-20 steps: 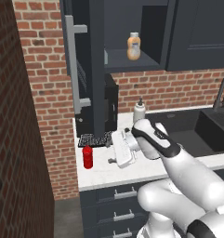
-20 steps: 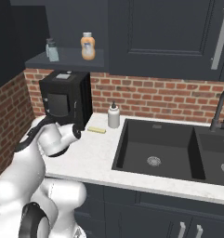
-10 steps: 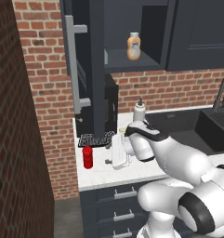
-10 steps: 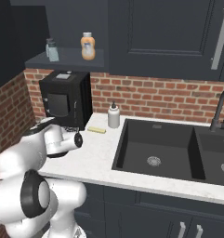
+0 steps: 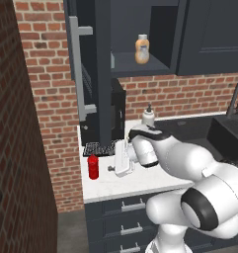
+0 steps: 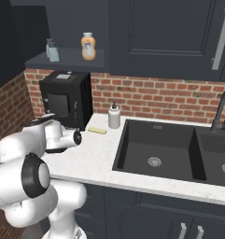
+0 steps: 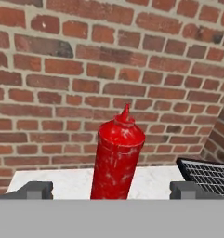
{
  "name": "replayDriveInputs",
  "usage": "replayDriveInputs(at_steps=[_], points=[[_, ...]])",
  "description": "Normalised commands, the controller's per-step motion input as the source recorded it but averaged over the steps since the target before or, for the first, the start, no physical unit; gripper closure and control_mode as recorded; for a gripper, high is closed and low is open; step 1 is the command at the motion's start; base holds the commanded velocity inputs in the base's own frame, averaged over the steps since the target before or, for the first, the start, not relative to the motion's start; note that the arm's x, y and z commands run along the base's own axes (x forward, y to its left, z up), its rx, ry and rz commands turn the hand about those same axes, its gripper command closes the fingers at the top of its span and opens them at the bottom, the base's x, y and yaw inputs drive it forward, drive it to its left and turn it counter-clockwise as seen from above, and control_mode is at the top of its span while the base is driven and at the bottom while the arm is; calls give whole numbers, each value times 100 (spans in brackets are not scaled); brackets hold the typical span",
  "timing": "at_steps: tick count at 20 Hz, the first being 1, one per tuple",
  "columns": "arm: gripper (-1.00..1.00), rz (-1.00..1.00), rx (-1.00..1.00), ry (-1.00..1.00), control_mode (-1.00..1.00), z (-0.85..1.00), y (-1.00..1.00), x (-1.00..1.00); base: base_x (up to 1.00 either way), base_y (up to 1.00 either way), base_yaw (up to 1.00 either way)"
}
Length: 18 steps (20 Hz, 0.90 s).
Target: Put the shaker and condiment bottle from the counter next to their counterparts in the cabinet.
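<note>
Hand view: the red bottle [image 7: 118, 155] stands upright on the white table [image 7: 53, 179], dead centre ahead of the hand [image 7: 111, 189], whose two dark fingertips [image 7: 36, 189] sit far apart at the lower edge with nothing between them. The bottle looks near but not yet inside the gap; contact cannot be ruled out from this angle alone.

Left base view shows the same hand [image 5: 110, 168] reaching level toward the bottle [image 5: 93, 166], which stands at 9 o'clock of it near the table's [image 5: 140, 183] left edge, a drip grille [image 5: 98, 147] just behind at 12 o'clock. The wall cabinet [image 5: 88, 64] is open above, its door swung toward the camera, and an orange bottle [image 5: 142, 49] rests on the shelf. In the right base view a small pale shaker [image 6: 51, 49] stands on that shelf at 9 o'clock of the orange bottle [image 6: 88, 46].

The step in hand looks like the approach for a side grasp. The risk is plain: the bottle is tall, narrow and light-looking, so a fingertip striking its side off-centre would likely tip it or shove it toward the brick wall [image 7: 108, 69]. A grip taken high on the tapered neck could slip. Lifting later, the open door stands close above the route and could clip the arm.
</note>
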Motion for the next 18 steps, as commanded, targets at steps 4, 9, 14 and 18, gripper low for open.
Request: replayDriveInputs(at_steps=[4,9,14,18], points=[[-100,0,0,1,-100,1,2,13,0,0,0],[-100,1,0,0,-100,0,0,0,0,0,0],[-100,0,0,0,-100,-1,10,-18,0,0,0],[-100,0,0,0,-100,-5,46,0,0,0,0]])
